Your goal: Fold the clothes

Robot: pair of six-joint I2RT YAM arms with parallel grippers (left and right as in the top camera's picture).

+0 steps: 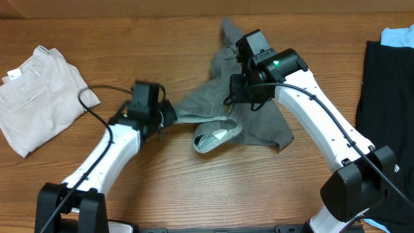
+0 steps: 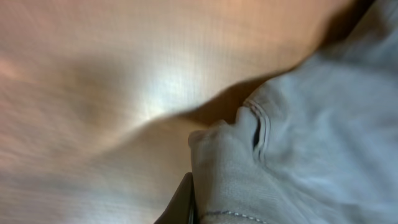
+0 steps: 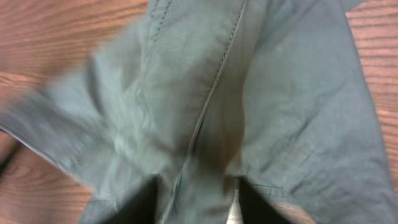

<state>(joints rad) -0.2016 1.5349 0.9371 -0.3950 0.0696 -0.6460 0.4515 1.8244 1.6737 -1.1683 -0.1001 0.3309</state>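
Robot-lab bench, as I view it remotely: a wood-grain counter (image 1: 213,188) carrying a white left arm (image 1: 107,152) and right arm (image 1: 323,126) with trailing black cables (image 1: 87,107). Sample garments are laid out: beige shorts (image 1: 39,97), grey shorts (image 1: 200,97), black garment (image 1: 388,97).

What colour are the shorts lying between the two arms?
The shorts are plain mid-grey, clearest in the overhead view.

The shorts (image 1: 259,113) at mid-frame are mid-grey, with a paler, speckled grey inside showing at their lower fold. The bench (image 1: 129,39) is warm brown wood grain. At upper left is a pale beige garment (image 1: 35,97). At the right edge is a black garment (image 1: 388,97), with light blue cloth (image 1: 398,35) above it. The arms (image 1: 97,158) are white with black joints.
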